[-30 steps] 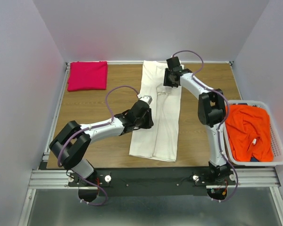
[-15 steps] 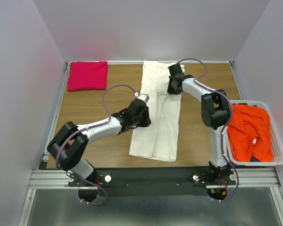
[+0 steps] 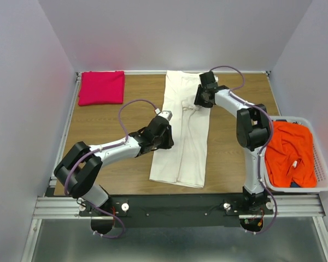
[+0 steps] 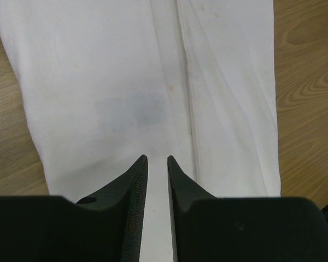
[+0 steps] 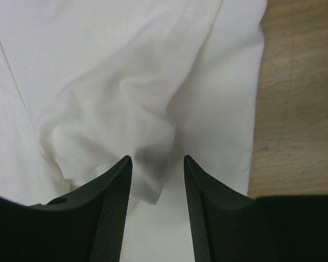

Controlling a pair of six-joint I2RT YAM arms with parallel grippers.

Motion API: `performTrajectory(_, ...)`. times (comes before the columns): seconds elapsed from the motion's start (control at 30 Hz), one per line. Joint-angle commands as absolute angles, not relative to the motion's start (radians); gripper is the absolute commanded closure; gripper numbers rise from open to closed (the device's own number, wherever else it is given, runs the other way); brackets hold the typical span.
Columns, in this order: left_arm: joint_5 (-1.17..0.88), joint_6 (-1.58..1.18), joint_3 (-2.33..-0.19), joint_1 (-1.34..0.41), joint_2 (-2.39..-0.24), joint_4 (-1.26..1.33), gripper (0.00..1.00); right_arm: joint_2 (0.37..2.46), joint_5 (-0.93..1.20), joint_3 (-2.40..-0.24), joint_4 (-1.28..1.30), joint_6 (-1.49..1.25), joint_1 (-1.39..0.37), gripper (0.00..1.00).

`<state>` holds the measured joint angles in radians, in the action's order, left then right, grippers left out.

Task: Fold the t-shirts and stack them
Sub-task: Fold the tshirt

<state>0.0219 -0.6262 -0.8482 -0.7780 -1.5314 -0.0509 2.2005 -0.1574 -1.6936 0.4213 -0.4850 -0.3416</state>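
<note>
The cream-white t-shirt [image 3: 187,155] lies in a long lengthwise-folded strip down the middle of the table. My left gripper [image 3: 165,139] hovers over its left half near the middle. In the left wrist view my left gripper [image 4: 157,158] has its fingers a narrow gap apart, with flat cloth [image 4: 98,82] below and nothing pinched. My right gripper [image 3: 200,101] is over the shirt's upper right part. In the right wrist view my right gripper [image 5: 157,158] stands open astride a rumpled sleeve fold [image 5: 147,183]. The magenta-pink t-shirt [image 3: 101,87] lies folded at the far left corner. The orange-red t-shirt [image 3: 287,150] is bunched in the basket.
The white plastic laundry basket [image 3: 323,166] stands off the table's right edge, beside the right arm. Bare wooden table [image 3: 106,123] shows on both sides of the cream shirt. Grey walls close in the back and both sides.
My right gripper has shifted slightly nearer and rightward over the shirt's upper right, its elbow swinging right. My left gripper has edged a little toward the far left. The shirts lie as before.
</note>
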Motion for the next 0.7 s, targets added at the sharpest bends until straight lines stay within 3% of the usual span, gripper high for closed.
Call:
performTrajectory(0.0,0.025,-0.607,-0.836,-0.773,-1.494,-0.060,0.71,2.167,-0.111,-1.772,0.439,-0.518,-0.249,0.50)
performTrajectory(0.2,0.031,-0.598,-0.841,-0.761,-1.468,-0.074,0.71,2.305,-0.043,-1.945,0.437,-0.567,-0.160,0.53)
performTrajectory(0.67,0.021,-0.496,-0.928,-0.647,-1.365,-0.185,0.69,2.480,0.014,-2.177,0.419,-0.569,-0.150,0.55)
